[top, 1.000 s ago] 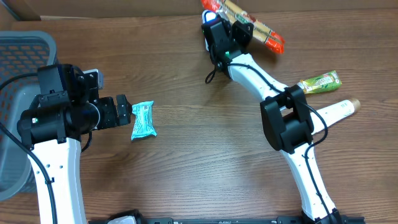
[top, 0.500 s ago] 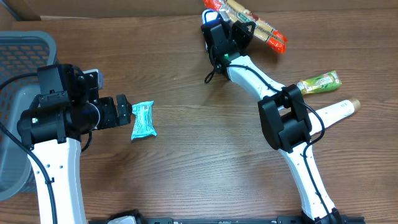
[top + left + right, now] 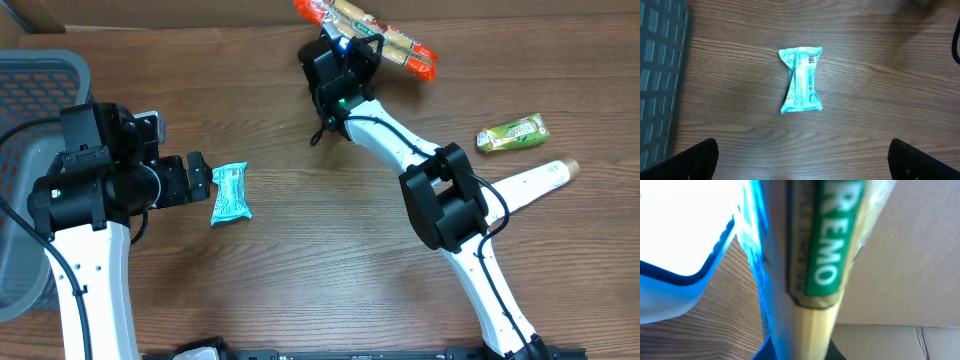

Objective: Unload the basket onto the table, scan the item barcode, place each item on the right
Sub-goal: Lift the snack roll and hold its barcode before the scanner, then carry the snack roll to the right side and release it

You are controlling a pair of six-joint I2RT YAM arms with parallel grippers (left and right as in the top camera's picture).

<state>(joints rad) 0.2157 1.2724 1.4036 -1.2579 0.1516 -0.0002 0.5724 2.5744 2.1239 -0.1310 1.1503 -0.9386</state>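
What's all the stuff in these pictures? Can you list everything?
teal packet: 1, teal, on the table before the left arm's jaws
long packet: 1, yellow with red ends, far side, in the right arm's jaws
green packet: 1, green, right side
tube: 1, white with tan cap, near the green packet
basket: 1, grey, left edge
table: 1, brown wood
left arm: 1, white and black, jaws open
right arm: 1, white and black, jaws shut on the long packet

Bare table [image 3: 880, 100] lies on every side of the teal packet [image 3: 801, 80], passable to my spread left gripper [image 3: 802, 162]. Grey basket [image 3: 660, 75] walls off nine o'clock. Overhead, my right arm [image 3: 385, 130] with its clamped snack pack [image 3: 400, 45] occupies one o'clock.
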